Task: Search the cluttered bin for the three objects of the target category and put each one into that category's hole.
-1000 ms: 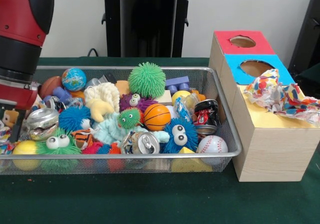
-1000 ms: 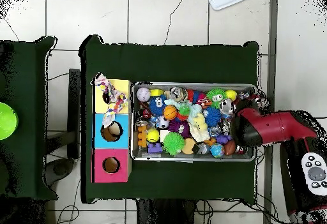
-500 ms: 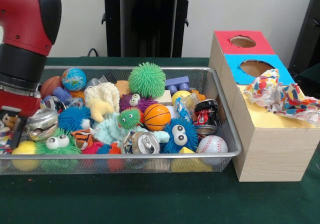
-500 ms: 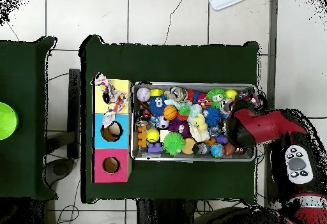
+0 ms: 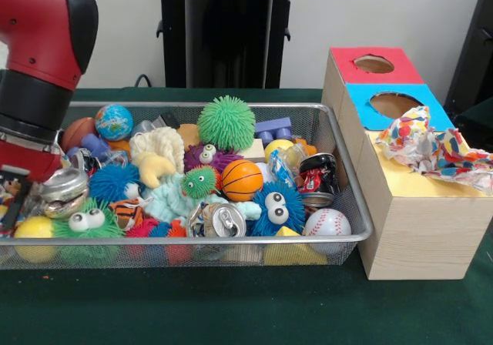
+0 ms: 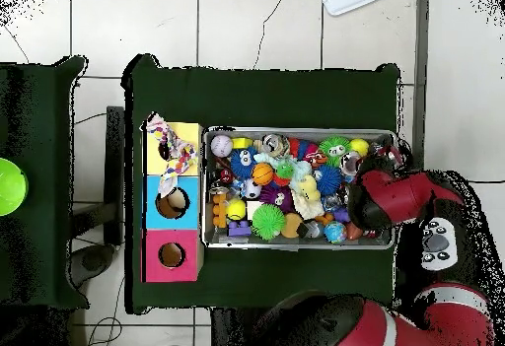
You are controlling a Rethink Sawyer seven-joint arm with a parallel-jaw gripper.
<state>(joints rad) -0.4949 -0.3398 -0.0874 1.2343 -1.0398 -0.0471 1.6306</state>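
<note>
Wire-mesh metal bin (image 5: 350, 199) sits on the green cloth-covered desk (image 5: 231, 306), packed with toys and cans. A wooden sorting box (image 5: 416, 229) touches the bin's right end in the front view; its top runs red panel with round hole (image 5: 373, 64), blue panel with round hole (image 5: 394, 104), then yellow panel, where a crumpled multicoloured paper wrapper (image 5: 431, 149) covers the opening.

Red and black robot arm (image 5: 38, 68) drops into the bin's left end in the front view. Its gripper (image 5: 11, 206) is down among the clutter beside a crushed silver can (image 5: 63, 189); how wide it is parted, or whether it grasps anything, cannot be told from either view (the arm's body hides it from overhead).

Front view only: a second silver can with pull-tab (image 5: 223, 222) against the near rim, a red and black crushed can (image 5: 317, 177) at the right end, a baseball (image 5: 326, 223) in the near right corner, an orange basketball toy (image 5: 242, 179) mid-bin, a green spiky ball (image 5: 226, 122) at the far rim, a small globe ball (image 5: 114, 122) in the far left area.

Overhead view only: the box (image 6: 174, 200) lies against the bin's (image 6: 296, 131) left short edge, all three panels in a row, the arm (image 6: 395, 196) crossing the bin's right edge, and a bright green round object (image 6: 8, 186) on a separate dark table (image 6: 39, 263) at far left.
</note>
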